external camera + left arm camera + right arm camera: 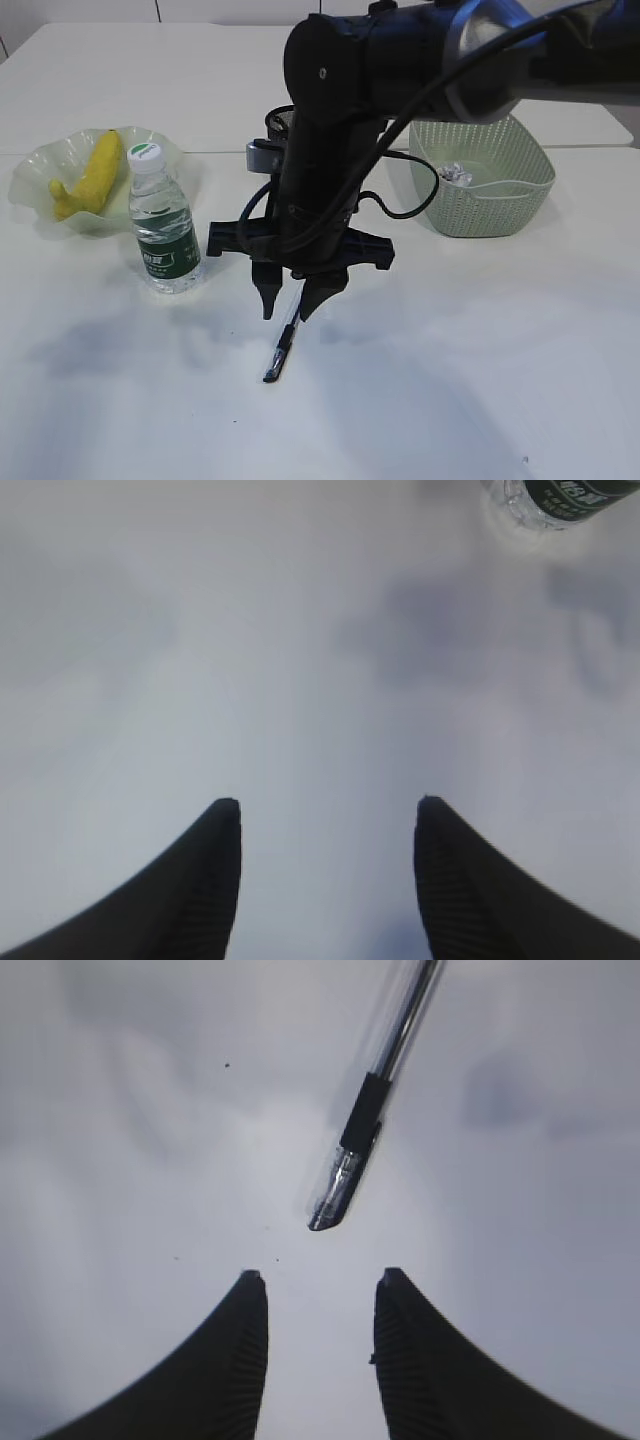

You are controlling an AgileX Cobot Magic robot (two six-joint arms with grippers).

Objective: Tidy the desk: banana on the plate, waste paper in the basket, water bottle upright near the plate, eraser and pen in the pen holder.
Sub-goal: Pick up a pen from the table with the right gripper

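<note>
Found pen (pixel 281 350) lying flat on the white table (pixel 480 380), nearest the front edge, running slantwise away from the camera. Noted right fingers (pixel 268 295) pointing straight down over the pen's far end, one to either side of it in the exterior view. Confirmed from the right wrist view: right fingers (pixel 240 1360) parted, nothing between them, pen (pixel 370 1110) lying just ahead of the tips and clear of both.

Recorded left fingers (pixel 215 880) spread apart and empty over bare table (pixel 300 680); saw only the base of the water bottle (pixel 560 500) at the top right corner of that view. Could not locate the left fingers in the exterior view.

Observed water bottle (pixel 165 225) upright, cap on, just beside the plate (pixel 30 170) at the left. Found banana (pixel 95 175) resting on the plate. Found waste paper (pixel 457 175) inside the green basket (pixel 500 200) at the right. Made out a dark pen holder (pixel 278 122) behind the right arm, mostly hidden; could not tell its contents.
</note>
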